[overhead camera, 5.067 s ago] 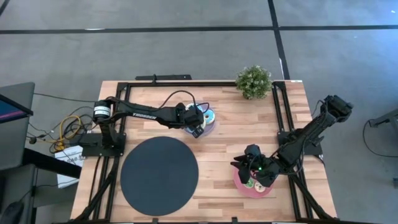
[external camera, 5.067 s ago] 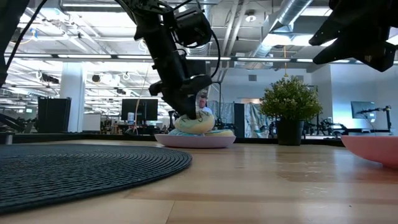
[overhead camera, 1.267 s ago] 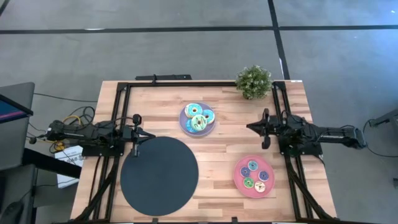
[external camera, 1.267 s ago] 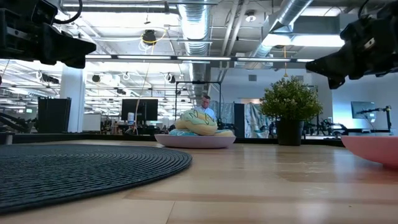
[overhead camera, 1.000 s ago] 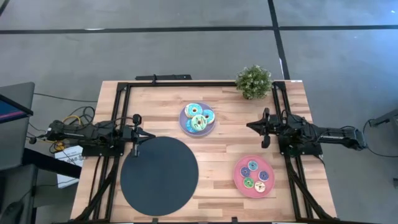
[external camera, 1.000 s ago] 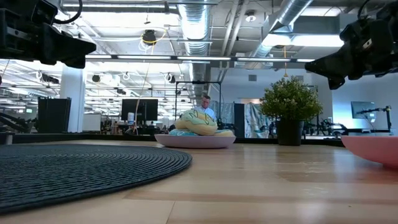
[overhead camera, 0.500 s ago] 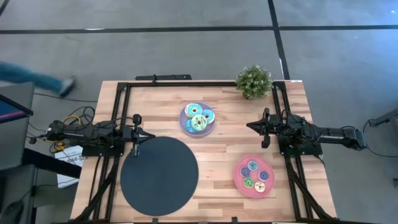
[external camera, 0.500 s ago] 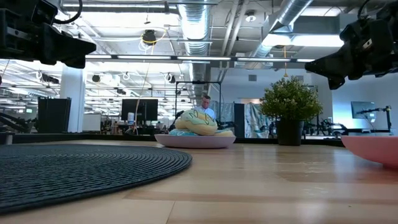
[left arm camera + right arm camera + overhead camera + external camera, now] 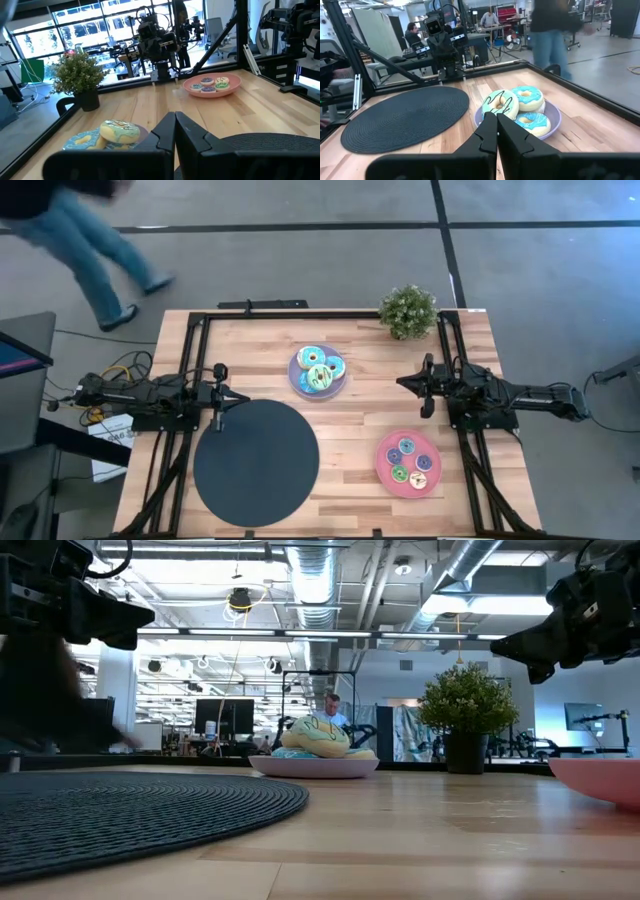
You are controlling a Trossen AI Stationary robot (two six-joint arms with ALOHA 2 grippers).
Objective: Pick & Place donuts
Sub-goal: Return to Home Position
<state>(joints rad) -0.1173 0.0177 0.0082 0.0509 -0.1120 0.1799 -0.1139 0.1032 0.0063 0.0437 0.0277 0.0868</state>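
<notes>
Donuts sit on two plates. Several large ones (image 9: 319, 371), iced light blue and pale green, are heaped on the lavender plate (image 9: 343, 388) in the upper middle of the high view. A handful of small ones (image 9: 409, 462) lie flat on the pink plate (image 9: 385, 477) at lower right. The left gripper (image 9: 217, 397) rests at middle left, just off the rim of the black mat (image 9: 256, 463). The right gripper (image 9: 425, 387) rests at middle right. Both wrist views show each pair of jaws pressed together on nothing. The rings look light and somewhat squashy, with icing that may be slick. A sound hold would likely pinch one side of the ring, with a finger through the hole. The heaped large ones could slide if nudged. A person (image 9: 90, 240) walks past at upper left, off the table.
</notes>
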